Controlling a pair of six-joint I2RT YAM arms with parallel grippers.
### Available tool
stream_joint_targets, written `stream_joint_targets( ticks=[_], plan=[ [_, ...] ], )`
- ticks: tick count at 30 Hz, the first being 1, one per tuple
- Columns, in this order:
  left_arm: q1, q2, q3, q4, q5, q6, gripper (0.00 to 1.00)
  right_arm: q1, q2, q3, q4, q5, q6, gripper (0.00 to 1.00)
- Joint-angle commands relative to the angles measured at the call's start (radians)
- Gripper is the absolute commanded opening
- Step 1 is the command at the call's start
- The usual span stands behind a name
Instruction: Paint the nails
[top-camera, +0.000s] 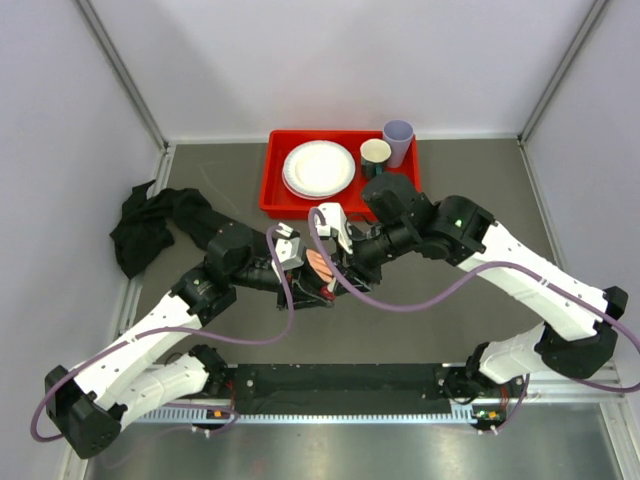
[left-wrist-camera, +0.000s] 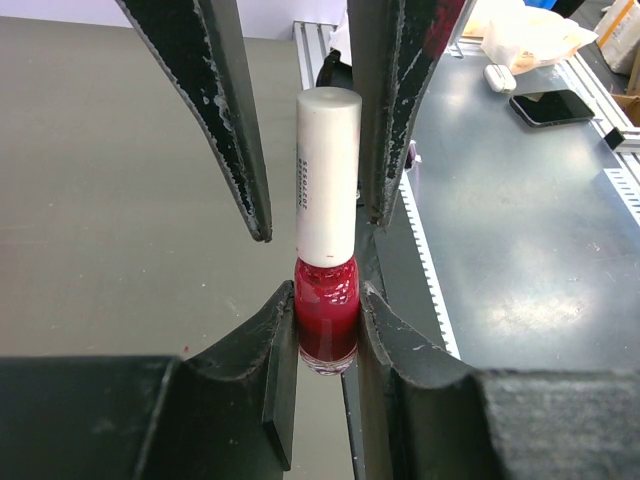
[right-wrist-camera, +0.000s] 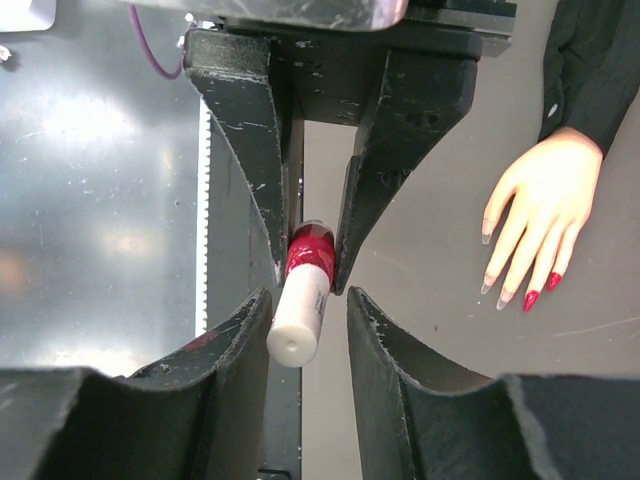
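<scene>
Left tool (left-wrist-camera: 327, 300) tight on polish bottle (left-wrist-camera: 327, 335); right tool (right-wrist-camera: 308, 298) loose around cap (right-wrist-camera: 297, 322).

Up top, the external camera sits high above and behind the arm bases (top-camera: 200, 372) and looks steeply down. The bases lie at 6 o'clock, the red tray (top-camera: 272, 180) far off at 12, and the whole table is seen from afar. The left wrist camera sits tight behind the left gripper (left-wrist-camera: 327, 300), peering along fingers that rise from 6 o'clock, with the polish bottle (left-wrist-camera: 327, 235) very near at centre. The right wrist camera does likewise behind the right gripper (right-wrist-camera: 307, 297), facing the opposite way, with the mannequin hand (right-wrist-camera: 540, 215) at 3 o'clock. Both wrist views share the bottle, each seeing the other gripper enter from 12. The overhead shows that meeting at centre.
</scene>
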Motion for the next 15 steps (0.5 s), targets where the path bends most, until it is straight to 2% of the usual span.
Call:
stream_joint_targets(
  ticks=[1, 9, 15],
  plan=[
    [-0.005, -0.002, 0.002, 0.053, 0.027, 0.005, 0.00, -0.010, -0.037, 0.008, 0.033, -0.011, -0.014, 0.35],
    [-0.005, 0.001, 0.004, 0.052, 0.027, 0.005, 0.00, -0.024, -0.040, 0.019, 0.049, -0.009, 0.006, 0.36],
    [-0.005, 0.001, 0.002, 0.052, 0.015, 0.005, 0.00, -0.024, -0.026, 0.025, 0.046, -0.023, 0.015, 0.29]
  ],
)
